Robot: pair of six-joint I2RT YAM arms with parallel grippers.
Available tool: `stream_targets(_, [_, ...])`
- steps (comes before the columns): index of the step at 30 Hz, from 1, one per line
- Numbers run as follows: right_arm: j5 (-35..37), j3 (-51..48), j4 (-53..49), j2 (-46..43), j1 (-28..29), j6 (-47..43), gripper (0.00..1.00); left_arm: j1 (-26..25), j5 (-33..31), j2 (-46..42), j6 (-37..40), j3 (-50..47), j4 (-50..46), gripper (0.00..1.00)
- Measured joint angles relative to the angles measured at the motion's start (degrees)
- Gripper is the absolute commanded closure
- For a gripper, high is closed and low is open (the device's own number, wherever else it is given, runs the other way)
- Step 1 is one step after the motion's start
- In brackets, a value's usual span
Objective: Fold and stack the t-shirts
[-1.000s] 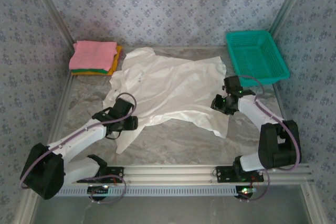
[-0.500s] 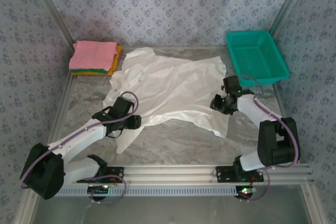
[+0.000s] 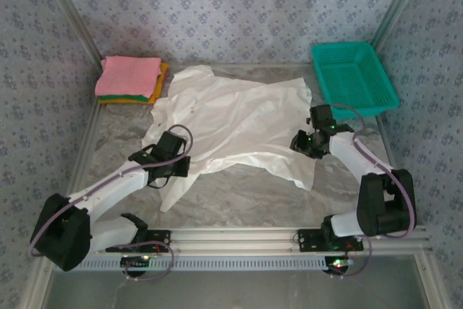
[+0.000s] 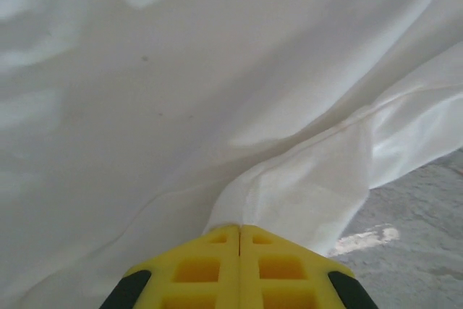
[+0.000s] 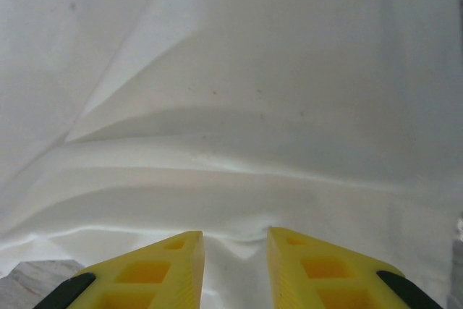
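Note:
A white t-shirt lies spread and rumpled across the middle of the table. My left gripper sits at its near left edge, its yellow fingers shut on nothing, above the white t-shirt. My right gripper hovers above the shirt's right side, its jaws open a little with nothing between the fingertips. Folded pink, green and orange shirts are stacked at the back left.
A teal mesh basket stands at the back right corner. Grey marble table surface lies bare in front of the shirt. Metal frame rails run along the table edges, with patterned walls behind.
The left gripper has shifted slightly up and toward the shirt, closed above its edge. The right gripper has barely moved.

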Motion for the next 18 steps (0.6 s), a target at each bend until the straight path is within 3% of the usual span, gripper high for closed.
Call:
stream_targets(8, [-2.3, -5.8, -4.8, -4.1, -6.9, 1.8, 0.63, -5.6, 1.0, -9.4, -0.8, 3.3, -6.3, 1.00])
stream_targets(12, [-4.3, -8.5, -7.0, -4.1, -9.8, 2.6, 0.53, -10.5, 1.9, -9.5, -2.8, 3.3, -9.0, 1.00])
stream_targets(18, [-7.0, -10.7, -9.9, -5.1, -12.3, 2.7, 0.51, -14.5, 1.1, -9.7, -5.5, 3.3, -13.9, 1.00])
